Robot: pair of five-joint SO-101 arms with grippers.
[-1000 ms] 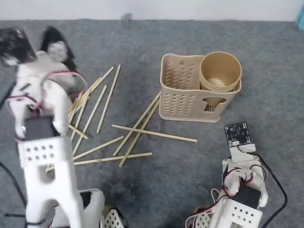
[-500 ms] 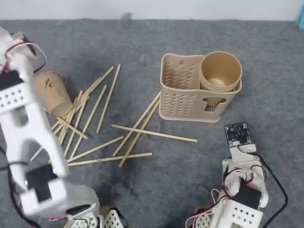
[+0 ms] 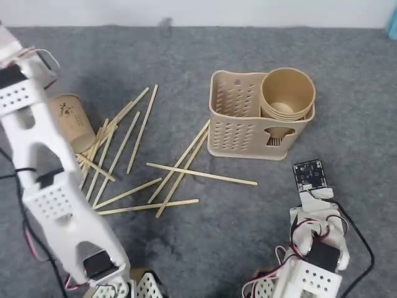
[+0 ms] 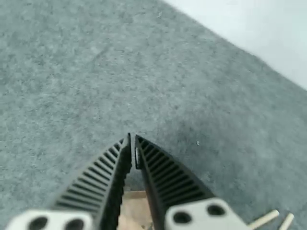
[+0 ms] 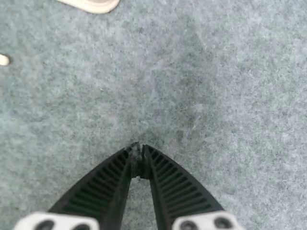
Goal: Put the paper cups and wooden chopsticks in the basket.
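The right gripper [image 5: 139, 147] sits low at the near edge of the grey table [image 3: 260, 205], its fingers pressed together on nothing. Beyond it, wooden chopsticks [image 3: 167, 204] lie scattered across the middle and left. Farther back, one paper cup [image 3: 69, 118] lies on its side among them, partly under the left arm [image 3: 46, 186]. The basket [image 3: 232, 127] stands upright, with stacked paper cups [image 3: 287, 102] in its right compartment. At the far left, the left gripper [image 4: 133, 140] hangs over the table, fingers all but touching, empty.

Stacked cups [image 3: 287, 93] sit in the basket [image 3: 239, 124]; one cup [image 3: 71, 118] lies beside scattered chopsticks [image 3: 142, 129].
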